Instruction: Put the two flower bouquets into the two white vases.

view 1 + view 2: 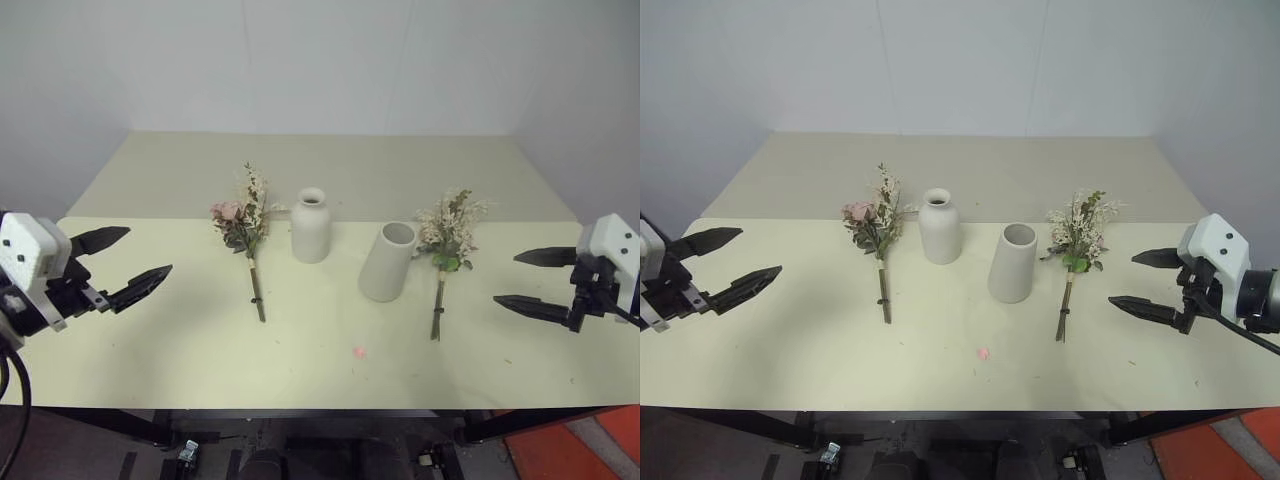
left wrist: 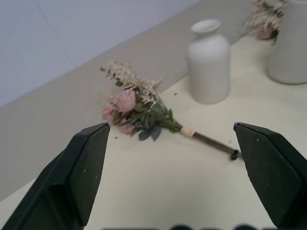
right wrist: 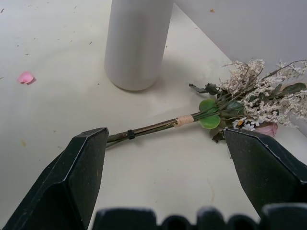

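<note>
White vases stand side by side near the middle of the table. The bottle vase is on the left, and the wide vase is on the right, leaning a bit. Both vases have nothing in them.

Each bouquet lies flat on the table with its flowers toward the wall and its stems toward the robot. The left bouquet is just left of the bottle vase and shows pink roses. The right bouquet is just right of the wide vase, very close to it.

A small pink petal lies in front of the vases.

The left gripper hangs over the table's left edge with its fingers spread wide, holding nothing. The right gripper hangs at the right edge, also spread wide and holding nothing. Both are well apart from the flowers.
</note>
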